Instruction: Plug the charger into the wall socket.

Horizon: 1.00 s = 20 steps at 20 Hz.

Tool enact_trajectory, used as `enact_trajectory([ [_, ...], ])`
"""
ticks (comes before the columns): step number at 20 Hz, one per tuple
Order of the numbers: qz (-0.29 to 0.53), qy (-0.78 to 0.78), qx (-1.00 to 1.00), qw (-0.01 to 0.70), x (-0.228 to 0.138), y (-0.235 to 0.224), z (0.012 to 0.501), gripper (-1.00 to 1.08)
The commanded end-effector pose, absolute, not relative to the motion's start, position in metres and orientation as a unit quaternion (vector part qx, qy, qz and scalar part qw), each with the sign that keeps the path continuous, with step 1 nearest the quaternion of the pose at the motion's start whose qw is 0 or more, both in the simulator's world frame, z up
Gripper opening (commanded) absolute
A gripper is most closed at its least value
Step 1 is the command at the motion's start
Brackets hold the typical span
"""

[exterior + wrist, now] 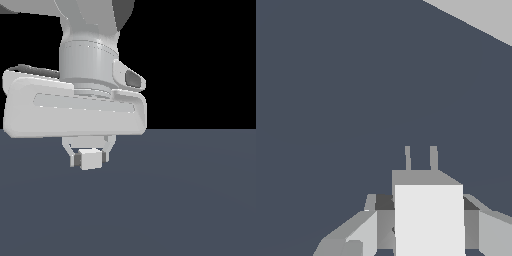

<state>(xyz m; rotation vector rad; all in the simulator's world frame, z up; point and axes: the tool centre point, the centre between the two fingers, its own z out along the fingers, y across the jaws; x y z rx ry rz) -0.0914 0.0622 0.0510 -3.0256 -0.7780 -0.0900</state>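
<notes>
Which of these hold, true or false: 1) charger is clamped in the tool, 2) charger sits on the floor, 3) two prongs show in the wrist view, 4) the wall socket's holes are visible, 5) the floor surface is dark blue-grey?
1. The charger is clamped in the tool. True: a finger sits on each side of it.
2. The charger sits on the floor. False, as far as the exterior view shows: it hangs between the fingers directly under the tool body, apparently clear of the floor.
3. Two prongs show in the wrist view. True: they stick out of the charger's far face.
4. The wall socket's holes are visible. False: neither view shows any holes.
5. The floor is dark blue-grey. True.
</notes>
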Motion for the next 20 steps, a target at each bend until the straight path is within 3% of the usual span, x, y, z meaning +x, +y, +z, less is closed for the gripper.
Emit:
enact_trajectory([
  [1, -0.029, -0.219, -0.975, 0.007, -0.088, 0.067, 0.057, -1.00],
  [20, -0.029, -0.023, -0.999, 0.001, -0.058, 0.092, 0.095, -1.00],
])
